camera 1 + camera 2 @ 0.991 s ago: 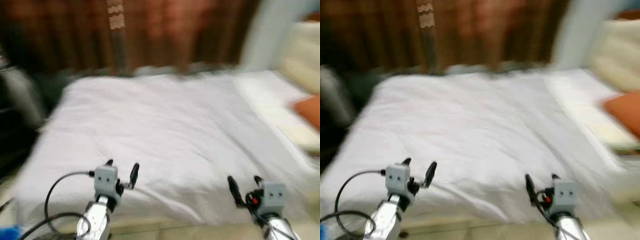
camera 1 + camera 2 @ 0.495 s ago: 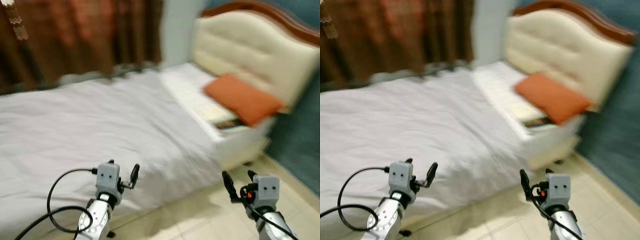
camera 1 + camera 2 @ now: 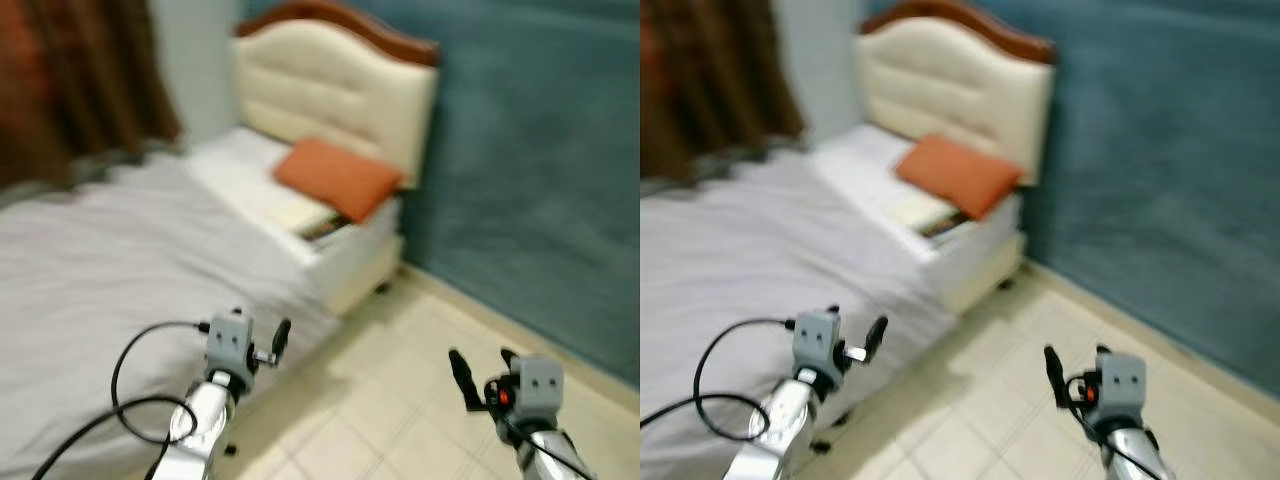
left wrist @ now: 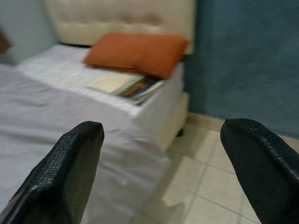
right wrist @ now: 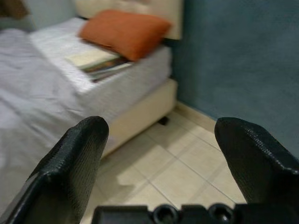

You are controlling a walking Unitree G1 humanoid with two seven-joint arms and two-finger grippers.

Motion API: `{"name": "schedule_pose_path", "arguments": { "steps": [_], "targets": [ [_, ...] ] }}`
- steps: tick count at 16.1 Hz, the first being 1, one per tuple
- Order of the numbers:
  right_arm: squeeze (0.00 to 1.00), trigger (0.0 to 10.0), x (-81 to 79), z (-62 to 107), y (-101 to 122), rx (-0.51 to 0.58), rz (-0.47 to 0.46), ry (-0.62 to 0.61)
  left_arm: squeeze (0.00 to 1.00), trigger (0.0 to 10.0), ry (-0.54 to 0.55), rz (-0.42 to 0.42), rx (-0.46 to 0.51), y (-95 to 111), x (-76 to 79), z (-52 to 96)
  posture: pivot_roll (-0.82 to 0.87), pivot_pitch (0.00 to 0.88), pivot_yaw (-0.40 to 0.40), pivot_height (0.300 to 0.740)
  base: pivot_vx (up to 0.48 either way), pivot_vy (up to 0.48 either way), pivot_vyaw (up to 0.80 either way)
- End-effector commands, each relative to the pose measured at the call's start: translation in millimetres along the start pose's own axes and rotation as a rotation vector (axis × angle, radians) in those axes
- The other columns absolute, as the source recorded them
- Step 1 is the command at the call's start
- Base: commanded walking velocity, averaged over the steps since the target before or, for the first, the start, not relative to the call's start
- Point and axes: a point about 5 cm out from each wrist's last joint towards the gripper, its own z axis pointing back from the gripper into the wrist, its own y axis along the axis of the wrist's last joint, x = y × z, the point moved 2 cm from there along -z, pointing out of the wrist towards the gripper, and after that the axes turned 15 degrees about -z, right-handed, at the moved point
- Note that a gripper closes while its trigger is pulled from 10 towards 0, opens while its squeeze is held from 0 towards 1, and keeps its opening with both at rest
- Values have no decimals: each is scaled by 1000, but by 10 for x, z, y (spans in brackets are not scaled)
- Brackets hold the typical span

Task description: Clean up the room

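An orange pillow (image 3: 338,178) lies at the head of a bed (image 3: 100,250) covered by a white sheet. A small stack of books (image 3: 315,222) pokes out from under the pillow, near the mattress edge. My left gripper (image 3: 260,328) hovers open over the bed's near edge, holding nothing. Over the tiled floor, my right gripper (image 3: 485,368) is also open and holds nothing. Both wrist views look past the black fingers (image 4: 70,172) (image 5: 70,163) toward the pillow (image 4: 138,53) (image 5: 124,32) and the books (image 5: 98,63), well out of reach.
A cream padded headboard (image 3: 330,95) stands against a teal wall (image 3: 540,180). Brown curtains (image 3: 70,80) hang at the far left. Beige tiled floor (image 3: 380,400) runs between the bed and the wall. A black cable (image 3: 130,400) loops off my left arm.
The whole view has swung right, from the curtain and the middle of the bed to the headboard, pillow and teal wall. Both grippers keep their open pose.
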Motion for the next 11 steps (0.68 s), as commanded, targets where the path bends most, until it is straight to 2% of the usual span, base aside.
{"name": "schedule_pose_path", "arguments": {
  "steps": [1,3,4,6,7,9,10,11],
  "targets": [
    [0,10000,-52,0,-35,-9,-9,10,0,10000,-3,-11,-37,-89,-27,22,-158,0,48,740,0,0,-800],
    [0,10000,-41,8,-40,-10,-5,7,0,10000,-4,9,-38,-95,-19,5,-161,0,48,740,0,0,-800],
    [0,10000,-36,19,-42,-11,-2,8,0,10000,19,62,-61,-138,-21,7,-164,0,44,740,0,0,-800],
    [0,10000,-10,36,-31,-14,4,11,0,10000,67,107,-84,-200,-58,77,-165,0,13,740,0,0,-800],
    [0,10000,33,17,-20,-34,11,22,0,10000,76,54,-113,-286,-40,248,-144,0,-14,740,0,0,-800],
    [0,10000,23,-34,-12,-52,29,52,0,10000,75,-56,-143,-333,-33,330,-127,0,-22,740,0,0,-800],
    [0,10000,20,-72,-5,-52,30,54,0,10000,82,-32,-120,-296,-48,295,-118,0,-27,740,0,0,-800],
    [0,10000,8,-102,0,-51,28,55,0,10000,74,-3,-98,-245,-48,245,-109,0,-27,740,472,0,-800]
  ]
}}
